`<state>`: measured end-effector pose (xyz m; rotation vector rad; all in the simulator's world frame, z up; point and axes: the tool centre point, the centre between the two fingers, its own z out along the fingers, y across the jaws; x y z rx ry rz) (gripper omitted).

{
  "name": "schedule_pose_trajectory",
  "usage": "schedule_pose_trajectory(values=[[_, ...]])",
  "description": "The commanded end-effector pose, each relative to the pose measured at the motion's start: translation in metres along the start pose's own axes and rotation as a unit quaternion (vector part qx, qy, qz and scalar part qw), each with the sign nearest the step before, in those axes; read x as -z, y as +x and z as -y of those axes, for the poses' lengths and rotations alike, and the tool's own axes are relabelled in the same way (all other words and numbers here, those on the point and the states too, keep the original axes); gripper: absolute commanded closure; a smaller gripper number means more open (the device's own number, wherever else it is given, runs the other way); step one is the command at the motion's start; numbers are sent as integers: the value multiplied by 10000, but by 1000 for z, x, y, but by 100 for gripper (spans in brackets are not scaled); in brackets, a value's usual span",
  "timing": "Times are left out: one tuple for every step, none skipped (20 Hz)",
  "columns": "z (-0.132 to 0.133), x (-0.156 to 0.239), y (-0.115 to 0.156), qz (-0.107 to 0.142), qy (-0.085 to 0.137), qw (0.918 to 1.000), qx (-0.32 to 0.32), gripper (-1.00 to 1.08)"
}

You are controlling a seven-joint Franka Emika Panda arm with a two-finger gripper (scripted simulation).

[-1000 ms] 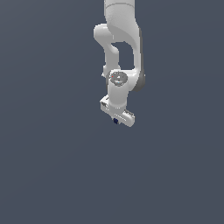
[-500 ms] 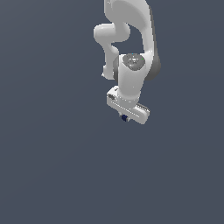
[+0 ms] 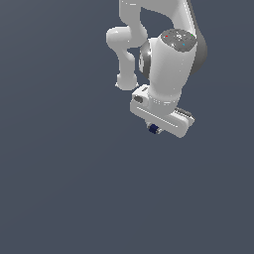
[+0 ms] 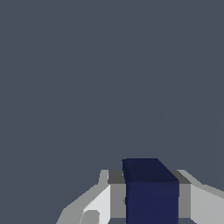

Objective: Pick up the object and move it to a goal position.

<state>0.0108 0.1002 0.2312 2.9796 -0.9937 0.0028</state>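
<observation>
The white robot arm (image 3: 168,69) hangs over plain dark grey w/ its hand low. The fingers (image 4: 111,199) are clamped on the tiny dark navy-blue block (image 4: 151,192), one on each side. In the exterior view, the block (image 3: 154,129) peeks out just under the white hand, on its left end.

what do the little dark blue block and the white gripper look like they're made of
The dark blue block looks like matte, opaque solid, maybe plastic or painted wood: flat colour, sharp edges, no shine. The gripper body looks like glossy white moulded plastic or painted metal, with soft highlights on its casing. Being simulator renders, both remain guesses.
</observation>
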Motion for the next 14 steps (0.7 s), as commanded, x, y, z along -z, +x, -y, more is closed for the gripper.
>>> schedule_pose_trajectory(values=[[9,14,2,5,-4,10000,-2,108],[12,18,2,5,-4,10000,-2,108],[15,22,3,5,-4,10000,-2,108],[17,25,4,8,-2,10000,0,108],[19,28,4,8,-2,10000,0,108],[21,31,5,8,-2,10000,0,108],[23,33,5,8,-2,10000,0,108],[24,35,5,8,-2,10000,0,108],[26,37,6,8,-2,10000,0,108],[27,38,6,10,0,10000,1,108],[27,39,6,10,0,10000,1,108],[28,39,6,10,0,10000,1,108],[28,39,7,10,0,10000,1,108],[28,39,7,10,0,10000,1,108]])
